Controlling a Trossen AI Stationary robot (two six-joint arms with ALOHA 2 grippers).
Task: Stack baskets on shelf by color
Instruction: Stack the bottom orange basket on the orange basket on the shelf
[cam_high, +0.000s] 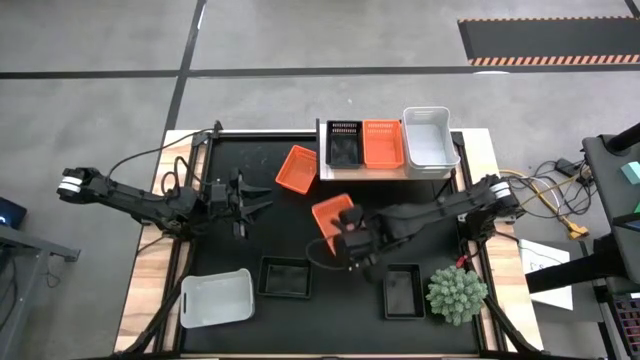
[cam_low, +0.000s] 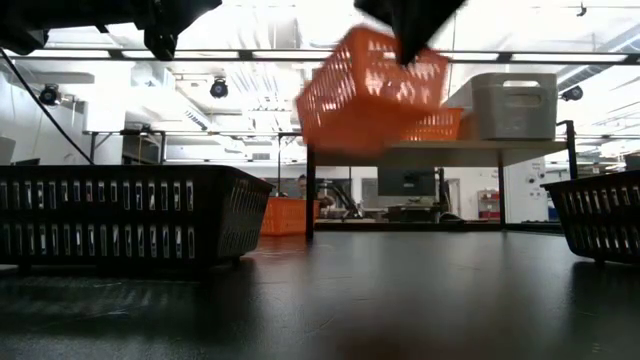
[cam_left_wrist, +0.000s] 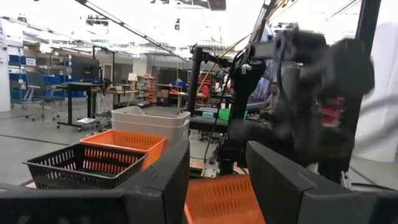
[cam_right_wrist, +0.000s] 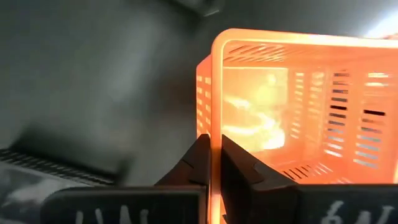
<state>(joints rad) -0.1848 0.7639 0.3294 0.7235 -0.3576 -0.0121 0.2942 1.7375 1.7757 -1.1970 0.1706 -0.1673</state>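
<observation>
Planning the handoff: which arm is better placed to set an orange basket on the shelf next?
Right. The right gripper already pinches the rim of an orange basket, lifted near the shelf. The left gripper is open and empty.

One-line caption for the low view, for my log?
Right gripper holds a red-orange slotted plastic basket tilted in mid-air before the light-wood shelf.

Four camera views. The high view looks straight down on the whole table (cam_high: 200, 150) from well above. The low view sits at tabletop level, looking across into the room. Each wrist view looks forward past its own fingers; the right one is very close to an orange basket (cam_right_wrist: 298, 118), which the high and low views share.
</observation>
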